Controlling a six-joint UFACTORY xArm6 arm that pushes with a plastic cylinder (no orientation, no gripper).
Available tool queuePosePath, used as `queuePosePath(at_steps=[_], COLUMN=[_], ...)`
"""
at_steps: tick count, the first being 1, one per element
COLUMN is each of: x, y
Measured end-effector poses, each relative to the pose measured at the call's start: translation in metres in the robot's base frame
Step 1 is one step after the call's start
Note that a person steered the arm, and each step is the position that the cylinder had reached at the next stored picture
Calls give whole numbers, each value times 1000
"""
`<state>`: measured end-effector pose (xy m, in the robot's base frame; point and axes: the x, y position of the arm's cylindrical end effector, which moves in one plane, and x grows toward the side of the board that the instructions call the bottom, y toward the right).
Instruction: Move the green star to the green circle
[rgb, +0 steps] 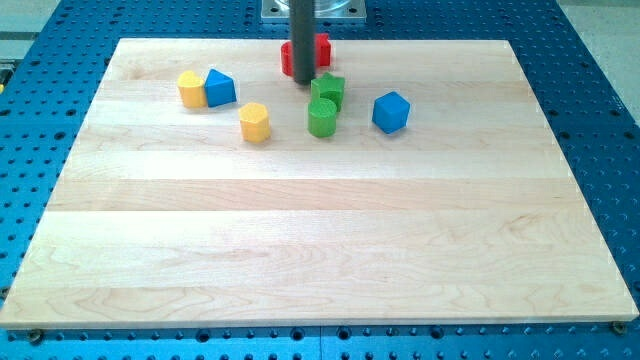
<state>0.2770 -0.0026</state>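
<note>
The green star (328, 88) lies near the view's top centre of the wooden board. The green circle (322, 117), a short green cylinder, stands directly below it, and the two touch or nearly touch. My tip (303, 80) is at the end of the dark rod that comes down from the view's top. It sits just left of the green star, close to its upper left edge, in front of a red block (321, 50).
A blue cube (391, 111) lies right of the green pair. A yellow hexagonal prism (255, 122) lies to their left. Further left, a yellow block (191, 88) touches a blue block (220, 88). The board (320, 240) rests on a blue perforated table.
</note>
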Motion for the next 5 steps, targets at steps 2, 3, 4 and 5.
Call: queuePosePath(at_steps=[2,3,4,5], x=[133,137,78,51], y=[8,5,1,35])
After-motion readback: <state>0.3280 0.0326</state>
